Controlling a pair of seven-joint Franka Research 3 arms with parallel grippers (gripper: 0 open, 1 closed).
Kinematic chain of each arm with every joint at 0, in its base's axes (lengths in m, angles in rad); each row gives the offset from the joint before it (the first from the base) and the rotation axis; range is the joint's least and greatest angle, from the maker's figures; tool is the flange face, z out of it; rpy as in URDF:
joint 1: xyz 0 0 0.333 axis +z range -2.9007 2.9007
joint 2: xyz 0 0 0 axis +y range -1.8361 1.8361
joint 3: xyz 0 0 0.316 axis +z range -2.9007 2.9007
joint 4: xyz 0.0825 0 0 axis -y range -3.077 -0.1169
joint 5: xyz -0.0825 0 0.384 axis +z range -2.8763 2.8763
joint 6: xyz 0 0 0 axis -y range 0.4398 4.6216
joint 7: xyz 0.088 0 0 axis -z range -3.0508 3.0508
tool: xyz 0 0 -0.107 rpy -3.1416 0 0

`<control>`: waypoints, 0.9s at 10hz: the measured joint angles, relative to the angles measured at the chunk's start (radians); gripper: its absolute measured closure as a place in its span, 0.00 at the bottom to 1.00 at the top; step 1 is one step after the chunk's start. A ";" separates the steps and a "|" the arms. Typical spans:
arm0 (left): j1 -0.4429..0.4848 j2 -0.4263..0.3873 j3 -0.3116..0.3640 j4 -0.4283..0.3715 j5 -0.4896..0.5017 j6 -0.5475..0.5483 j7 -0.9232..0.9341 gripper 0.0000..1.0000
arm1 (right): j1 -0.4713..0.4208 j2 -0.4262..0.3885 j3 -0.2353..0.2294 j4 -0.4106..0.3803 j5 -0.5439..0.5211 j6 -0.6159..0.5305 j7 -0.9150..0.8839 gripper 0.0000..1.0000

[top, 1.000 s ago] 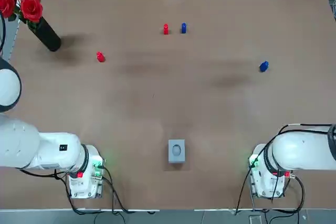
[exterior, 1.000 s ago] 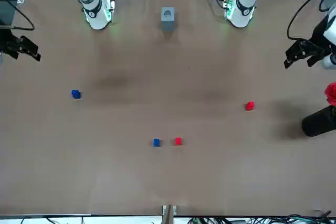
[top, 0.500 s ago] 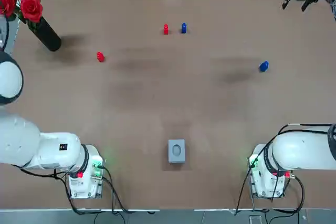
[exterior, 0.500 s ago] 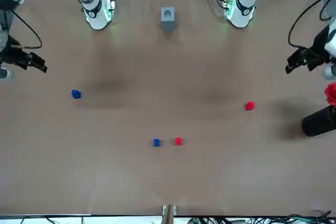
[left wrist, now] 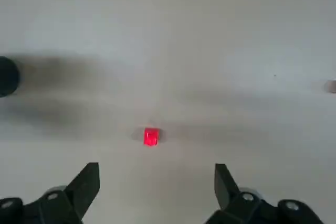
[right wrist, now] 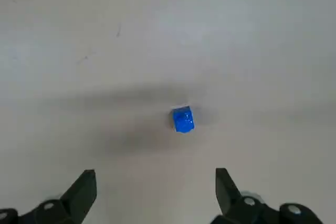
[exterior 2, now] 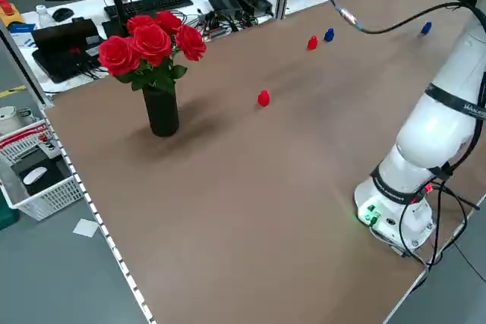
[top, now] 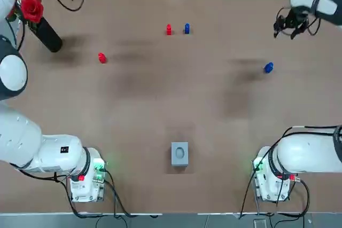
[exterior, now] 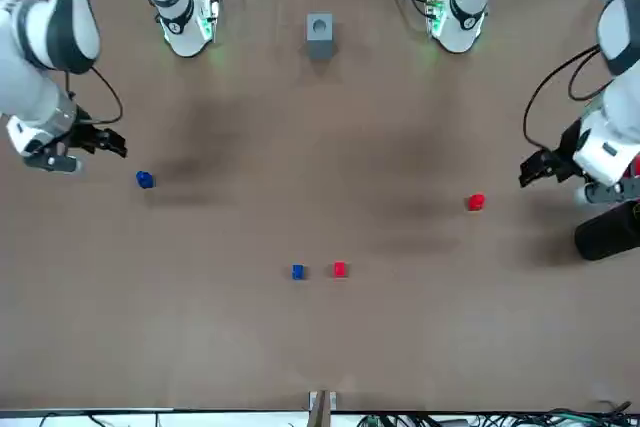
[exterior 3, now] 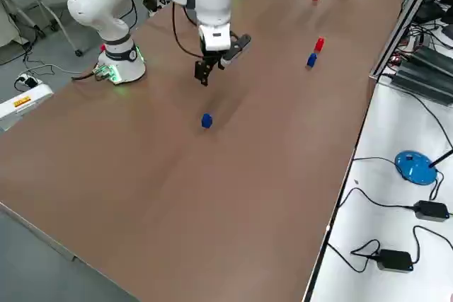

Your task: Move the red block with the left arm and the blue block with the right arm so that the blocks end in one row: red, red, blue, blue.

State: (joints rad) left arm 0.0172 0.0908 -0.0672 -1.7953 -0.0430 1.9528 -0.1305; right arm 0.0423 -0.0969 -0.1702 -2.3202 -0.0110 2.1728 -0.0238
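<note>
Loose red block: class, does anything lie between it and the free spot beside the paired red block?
Nothing visible does. Only bare table separates the small loose red block from the paired red block; the black vase of roses stands on its opposite side.

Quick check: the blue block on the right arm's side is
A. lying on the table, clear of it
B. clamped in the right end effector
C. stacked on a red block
A: the blue block lies on the table, apart from the right end effector, which is open and empty.
</note>
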 joint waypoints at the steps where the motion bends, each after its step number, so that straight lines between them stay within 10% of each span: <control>1: 0.000 0.003 -0.001 -0.059 0.002 0.081 0.014 0.04 | 0.000 0.001 -0.002 -0.070 0.000 0.097 -0.015 0.00; 5: -0.002 0.054 -0.003 -0.266 0.041 0.332 0.067 0.02 | -0.005 0.108 -0.056 -0.219 0.000 0.442 -0.145 0.00; 9: -0.007 0.199 -0.008 -0.285 0.069 0.423 0.067 0.05 | -0.009 0.226 -0.065 -0.218 0.000 0.543 -0.160 0.04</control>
State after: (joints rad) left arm 0.0099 0.2897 -0.0756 -2.0799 0.0258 2.3755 -0.0632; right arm 0.0336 0.1287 -0.2354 -2.5381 -0.0112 2.7159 -0.1833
